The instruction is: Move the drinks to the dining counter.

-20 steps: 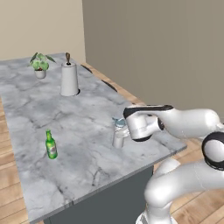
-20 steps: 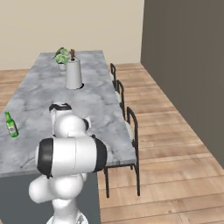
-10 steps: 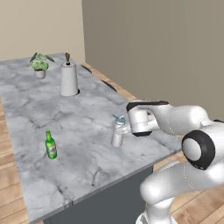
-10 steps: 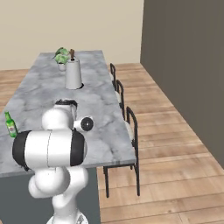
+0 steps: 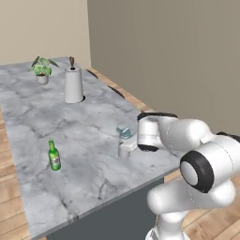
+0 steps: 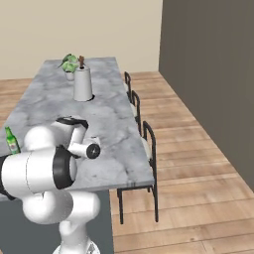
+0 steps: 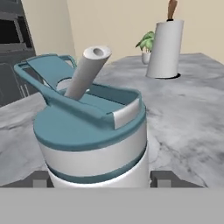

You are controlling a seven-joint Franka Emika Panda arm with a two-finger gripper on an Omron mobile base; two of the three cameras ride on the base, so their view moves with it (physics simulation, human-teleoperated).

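Observation:
The pale drink (image 5: 124,143), a whitish cup with a teal lid and a white straw, stands on the dining counter (image 5: 89,122) near its right edge. In the hand view the cup (image 7: 94,140) sits between my fingertips (image 7: 40,179), which press against its lower sides. My gripper (image 5: 134,142) reaches it from the right and is shut on it. The green bottle (image 5: 54,155) stands upright on the same marble slab, well to the left of the cup and apart from the gripper; it also shows at the left edge of the right base view, bottle (image 6: 11,141).
A white paper-towel cylinder with a brown tip (image 5: 73,86) and a small potted plant (image 5: 42,70) stand at the counter's far end. Dark chairs (image 6: 145,144) line the counter's right side. Wooden floor lies beyond.
The cup has shifted a little to the left on the counter and turned with the gripper. My arm's elbow has swung nearer and lower, while the hand remains at the cup.

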